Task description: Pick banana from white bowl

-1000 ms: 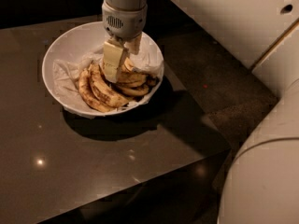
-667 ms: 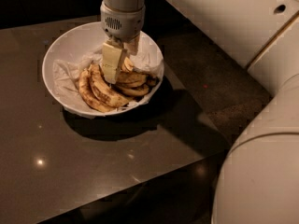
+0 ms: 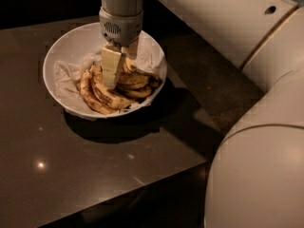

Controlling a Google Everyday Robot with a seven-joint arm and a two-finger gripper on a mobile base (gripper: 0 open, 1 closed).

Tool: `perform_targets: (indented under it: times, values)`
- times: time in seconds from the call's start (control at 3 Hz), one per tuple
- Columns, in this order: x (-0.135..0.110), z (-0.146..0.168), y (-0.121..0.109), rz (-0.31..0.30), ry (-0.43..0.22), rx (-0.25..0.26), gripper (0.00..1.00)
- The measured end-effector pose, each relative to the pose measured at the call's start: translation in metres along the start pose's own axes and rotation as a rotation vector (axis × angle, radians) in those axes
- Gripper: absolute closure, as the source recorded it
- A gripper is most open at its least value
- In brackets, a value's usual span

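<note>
Where the gripper sits: the grey-collared, pale cream two-finger gripper (image 3: 115,78) hangs straight down into the bowl, its tip among the fruit just at 12 o'clock of the banana's middle.
Gripper state: part open; its lower end is sunk among the fruit.
Banana: a curved yellow banana (image 3: 111,99) with brown speckles lies on the lining in the 6 o'clock half of the bowl.
Long axis: from about 11 o'clock to 4 o'clock, with the bend bowing toward 7 o'clock.
Ends: the 11 o'clock end is partly covered by the gripper; stem and dark tip are hard to make out.
Bowl: a wide, round, glossy white bowl (image 3: 65,42) stands on a dark brown polished table (image 3: 95,165), at the table's 12 o'clock side.
Lining: crumpled white paper (image 3: 66,75) shows at 9 o'clock and 2 o'clock.
Other fruit: a pile of spotted bananas (image 3: 136,83) lies at 3 o'clock of the gripper, overlapping.
Arm: a large cream robot arm (image 3: 228,32) fills the 3 o'clock side, cut off by the frame.
</note>
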State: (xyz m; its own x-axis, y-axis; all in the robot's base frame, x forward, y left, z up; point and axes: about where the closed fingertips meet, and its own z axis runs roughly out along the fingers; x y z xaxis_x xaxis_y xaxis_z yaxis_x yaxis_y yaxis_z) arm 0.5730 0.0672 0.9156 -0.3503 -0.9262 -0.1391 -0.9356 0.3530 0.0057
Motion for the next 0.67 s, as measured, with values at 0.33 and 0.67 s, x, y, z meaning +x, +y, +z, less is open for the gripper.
perform_targets:
  times: [0.33, 0.67]
  values:
    - [-0.0007, 0.007, 0.0006, 0.0, 0.003, -0.016, 0.26]
    - [0.0002, 0.0114, 0.0026, -0.01, 0.008, -0.006, 0.43]
